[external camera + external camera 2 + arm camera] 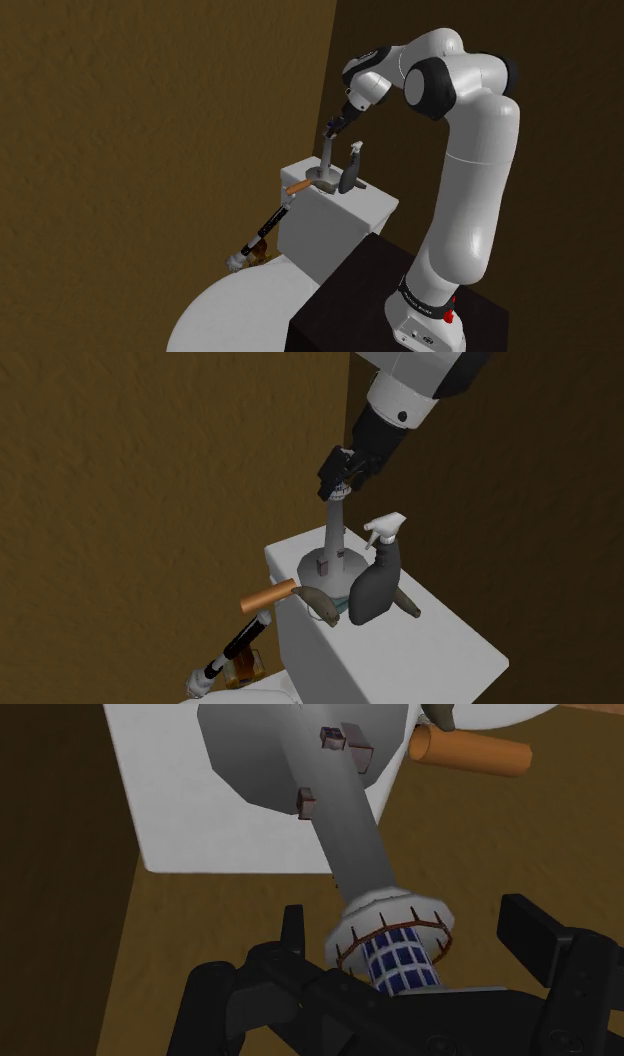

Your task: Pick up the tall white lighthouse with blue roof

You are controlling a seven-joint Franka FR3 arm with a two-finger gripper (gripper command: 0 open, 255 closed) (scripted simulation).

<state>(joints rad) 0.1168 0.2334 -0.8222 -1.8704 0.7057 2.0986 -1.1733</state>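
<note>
Reading my shoulder view from the left, I have the brown wall [120, 120], then a black stick [264, 228] with a white end slanting up toward the white toilet tank [335, 225]. An orange handle [297, 187] pokes out over the tank's left edge. The lighthouse [327, 165] stands on the tank lid just right of that handle, on a round grey base with a pale grey-white tower. A dark grey spray bottle [350, 172] with a white trigger head stands just beside it on the right. Further right, the white arm [470, 180] rises from the black stand [360, 310] and bends back over the tank.

The gripper [337, 122] sits right at the lighthouse's top. In my wrist view the 2 fingers [292, 939] are spread wide on either side of the blue lantern and its railed gallery. I see a gap on each side, so the gripper grasps nothing. The second exterior view shows the same 2 things side by side, lighthouse left, bottle right
</note>
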